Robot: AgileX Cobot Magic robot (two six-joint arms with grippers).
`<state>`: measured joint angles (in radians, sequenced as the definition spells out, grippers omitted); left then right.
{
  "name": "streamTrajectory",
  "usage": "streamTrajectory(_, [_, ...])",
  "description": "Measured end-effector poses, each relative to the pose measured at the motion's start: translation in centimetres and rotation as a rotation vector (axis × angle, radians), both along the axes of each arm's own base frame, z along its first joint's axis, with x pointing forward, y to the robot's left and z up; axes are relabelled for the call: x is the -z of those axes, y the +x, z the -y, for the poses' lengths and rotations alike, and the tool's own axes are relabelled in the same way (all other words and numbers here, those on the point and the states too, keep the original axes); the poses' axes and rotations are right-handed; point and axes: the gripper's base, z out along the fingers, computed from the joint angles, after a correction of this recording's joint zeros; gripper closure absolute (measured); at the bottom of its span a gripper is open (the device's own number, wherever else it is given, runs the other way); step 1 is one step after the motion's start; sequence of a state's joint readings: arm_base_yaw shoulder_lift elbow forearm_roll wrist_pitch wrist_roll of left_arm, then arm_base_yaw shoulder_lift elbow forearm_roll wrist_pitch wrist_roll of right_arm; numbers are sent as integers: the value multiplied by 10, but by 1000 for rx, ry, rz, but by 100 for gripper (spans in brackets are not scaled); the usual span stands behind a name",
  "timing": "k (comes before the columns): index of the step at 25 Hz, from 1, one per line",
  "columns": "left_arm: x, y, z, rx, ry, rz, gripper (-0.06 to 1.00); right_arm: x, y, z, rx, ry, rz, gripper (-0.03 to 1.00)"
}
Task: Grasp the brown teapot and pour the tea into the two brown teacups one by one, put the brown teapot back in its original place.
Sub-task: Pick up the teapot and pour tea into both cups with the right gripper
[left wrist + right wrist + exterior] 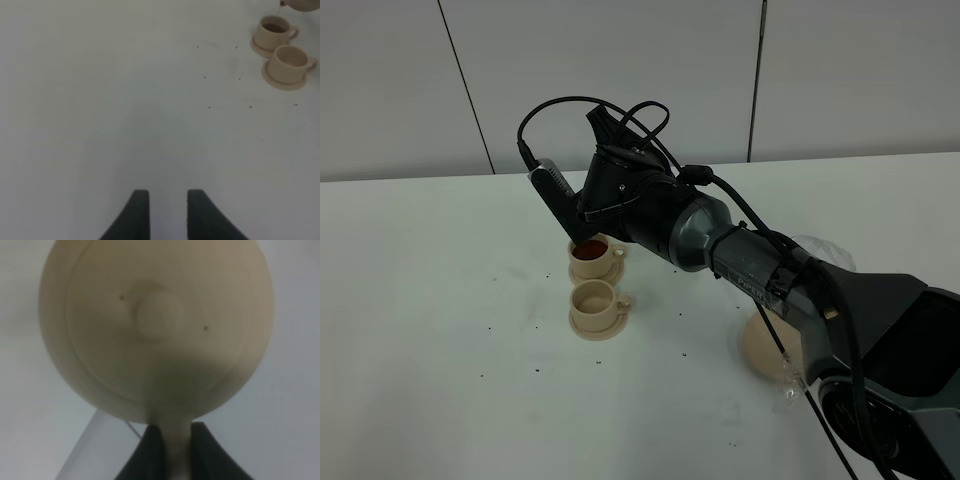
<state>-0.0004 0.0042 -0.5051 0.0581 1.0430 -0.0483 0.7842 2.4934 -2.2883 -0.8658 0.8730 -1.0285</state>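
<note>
The right wrist view is filled by the brown teapot (pixel 155 315). You can see its round lid and knob, a bit blurry. The right gripper (pixel 175 429) has its jaws closed tight on the thin loop handle. The spout and the cups are out of sight in this view.

From high up it is the other way round. The right arm (pixel 740 250) hides nearly all of the teapot, which is held up in the air just above the full teacup (pixel 592 257). That cup has red-brown tea in it. The second teacup (pixel 596 303) sits just beside the full teacup, and its inside looks plain tan. The big saucer (pixel 757 350) lies well apart from the full teacup, on the robot's right, and the arm covers part of it.

The left wrist view shows only a small edge of the teapot, cut off by the picture's border, right above the full teacup. A thin line may run down into the cup, but it is too small to be sure. The left gripper (pixel 168 192) is over the white counter (pixel 440 330), well apart from the full teacup. Its jaws stand apart with nothing between them. The high view does not show this gripper.
</note>
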Motion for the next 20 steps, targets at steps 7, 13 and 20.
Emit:
streamTrajectory(7, [0, 0, 0, 0, 0, 0, 69, 0, 0, 0, 0, 1, 0, 87])
streamTrajectory(13, [0, 0, 0, 0, 0, 0, 69, 0, 0, 0, 3, 8, 1, 87])
streamTrajectory(20, [0, 0, 0, 0, 0, 0, 69, 0, 0, 0, 16, 32, -5, 87])
